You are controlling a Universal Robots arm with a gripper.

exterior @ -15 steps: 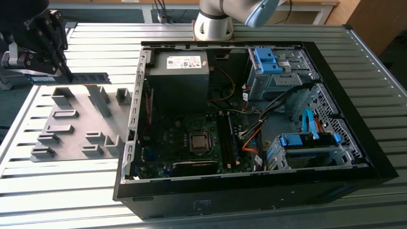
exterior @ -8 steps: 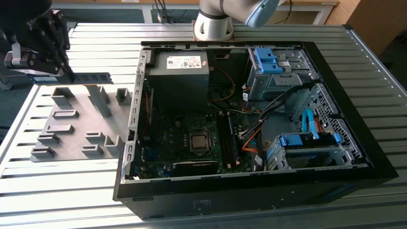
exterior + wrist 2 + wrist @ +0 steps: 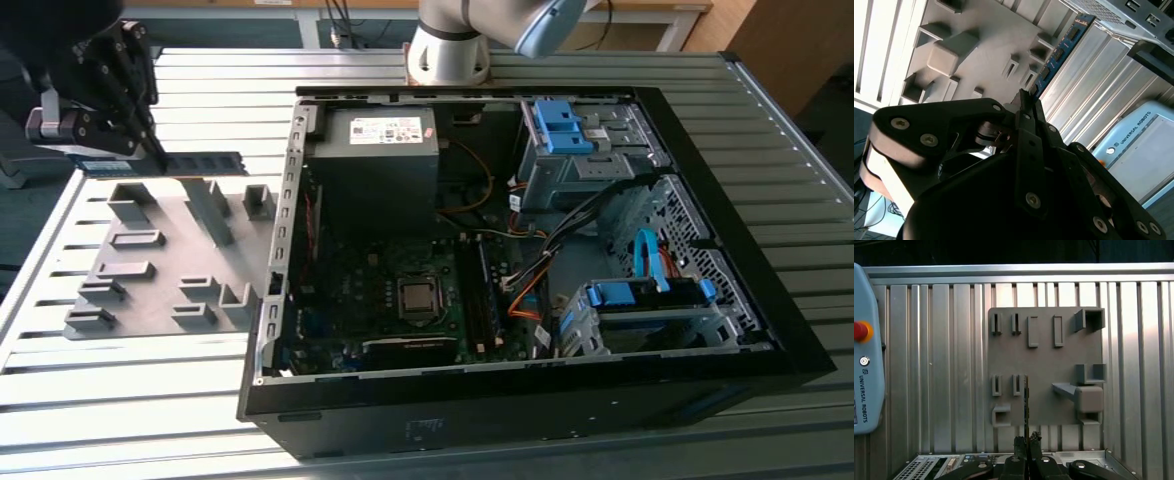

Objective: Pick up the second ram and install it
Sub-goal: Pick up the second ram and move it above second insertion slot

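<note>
I had the tool (image 3: 152, 150) pinched shut on the middle of the second ram (image 3: 203, 160), its fingers closed against the strip's two faces in both wrist views. The blue-green strip stuck out level from the fingertips, over the far side of the grey holder plate (image 3: 160, 265) (whether it touched the plate, I couldn't make out). In the first wrist view it showed edge-on, a thin dark line running out from the tool across the plate, just beside a pair of narrow slots. The second wrist view gave me its face, with small chips in a row.

The counter (image 3: 134, 420) was ribbed, silvery metal slats, bright where light struck them. The plate lay toward the counter's edge at the exterior view's left. The open black computer case (image 3: 534, 410) took up the middle and the exterior view's right. The arm's base (image 3: 447, 50) stood at the far edge. A pale blue pendant (image 3: 864, 355) with a red button sat well apart from the plate. Beyond the far edge I saw cables and a wood-coloured panel (image 3: 781, 40).
</note>
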